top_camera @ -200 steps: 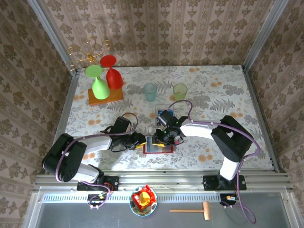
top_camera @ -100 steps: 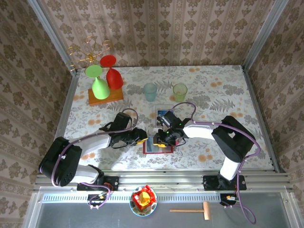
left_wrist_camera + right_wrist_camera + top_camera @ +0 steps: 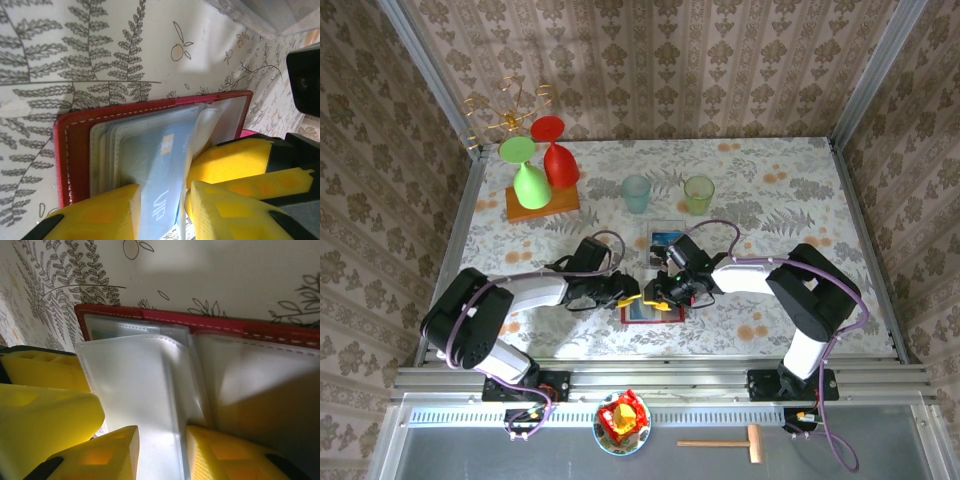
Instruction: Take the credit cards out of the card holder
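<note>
Card holder (image 3: 75,160) open, long axis left-right | left gripper (image 3: 162,202), right gripper (image 3: 162,442) astride pockets (image 3: 135,385) | grip: cannot tell

Both arms stretched inward, low; left fingers (image 3: 97,215), right fingers (image 3: 230,457) tip-to-tip, both pairs slightly parted.

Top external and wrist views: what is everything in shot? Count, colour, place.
card holder: one, red, open, front centre of table
credit card: one, blue, sticking from a pocket
clear box: one, behind holder
blue tumbler: one, pale, mid-table
green tumbler: one, beside it
green glass, red glass: one each, on wooden board, back left
wire stand: one, gold, back-left corner
bowl: one, holding red-yellow toy, below table
mallet: one, wooden, beside bowl
left gripper: yellow fingers, astride card
right gripper: yellow fingers, at clear pocket
</note>
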### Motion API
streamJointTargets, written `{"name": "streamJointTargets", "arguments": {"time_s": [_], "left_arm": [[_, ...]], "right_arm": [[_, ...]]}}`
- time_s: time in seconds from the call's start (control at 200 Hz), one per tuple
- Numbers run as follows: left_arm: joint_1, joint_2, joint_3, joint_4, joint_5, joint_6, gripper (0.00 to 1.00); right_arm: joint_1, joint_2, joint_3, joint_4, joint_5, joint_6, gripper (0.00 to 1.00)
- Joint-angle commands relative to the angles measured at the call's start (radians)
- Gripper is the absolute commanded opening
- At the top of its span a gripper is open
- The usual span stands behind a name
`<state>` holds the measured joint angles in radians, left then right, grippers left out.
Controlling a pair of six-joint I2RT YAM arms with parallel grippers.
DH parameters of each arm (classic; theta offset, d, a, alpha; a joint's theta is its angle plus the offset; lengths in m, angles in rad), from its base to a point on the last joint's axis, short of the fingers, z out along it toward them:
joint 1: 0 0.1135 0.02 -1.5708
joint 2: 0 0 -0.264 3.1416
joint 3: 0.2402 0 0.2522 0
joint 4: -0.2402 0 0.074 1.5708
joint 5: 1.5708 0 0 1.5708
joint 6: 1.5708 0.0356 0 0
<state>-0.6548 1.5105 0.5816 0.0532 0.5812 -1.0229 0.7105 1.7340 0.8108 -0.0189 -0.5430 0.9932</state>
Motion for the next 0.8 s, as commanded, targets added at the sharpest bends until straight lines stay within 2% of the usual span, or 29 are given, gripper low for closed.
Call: {"name": "streamJointTargets", "arguments": {"time_s": [0.0,0.315,0.575,0.795], "left_arm": [[-0.015,0.028,0.033,0.030,0.015,-0.019,0.32],[-0.029,0.021,0.069,0.014,0.025,-0.018,0.31],[-0.057,0.023,0.150,-0.059,0.031,0.036,0.33],[-0.101,0.093,0.226,-0.064,0.055,0.061,0.34]], "right_arm": [[-0.002,-0.007,-0.033,0.008,0.006,0.016,0.32],[-0.014,-0.097,-0.052,0.026,0.027,0.030,0.32],[-0.078,-0.243,-0.058,-0.114,0.095,-0.022,0.32],[-0.133,-0.382,-0.084,-0.210,0.149,-0.051,0.34]]}}
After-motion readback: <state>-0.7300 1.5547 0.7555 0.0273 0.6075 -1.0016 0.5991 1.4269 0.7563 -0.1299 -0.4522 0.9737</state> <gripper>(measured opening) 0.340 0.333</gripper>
